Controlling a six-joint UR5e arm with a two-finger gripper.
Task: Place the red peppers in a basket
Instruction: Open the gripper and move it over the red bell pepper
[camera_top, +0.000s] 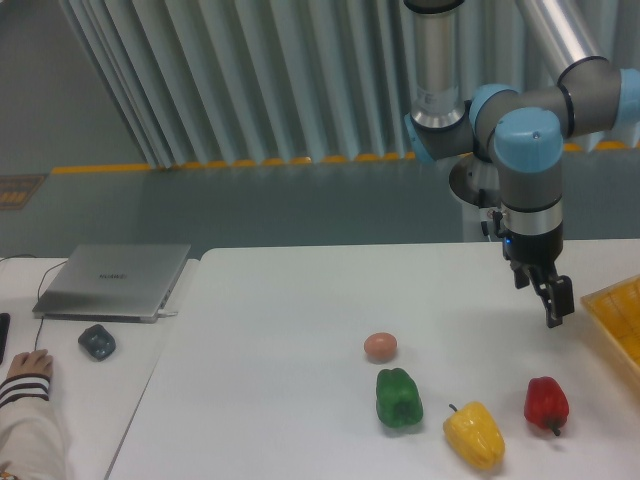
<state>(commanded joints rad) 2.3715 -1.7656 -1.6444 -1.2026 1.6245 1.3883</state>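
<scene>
**Arm poised above the table**

The gripper (552, 300) points down, holding nothing; whether its fingers are apart seems unclear. The red pepper (546, 402) lies below, beside the yellow pepper (475, 434) and green pepper (398, 397). The basket (622, 312) sits right.

Wall: you are facing pale ribbed panels (250, 80) running vertically.
Floor: grey concrete (250, 205) is showing a yellow stripe (200, 165).
Desk: a white desk (280, 350) is filling your foreground.
</scene>
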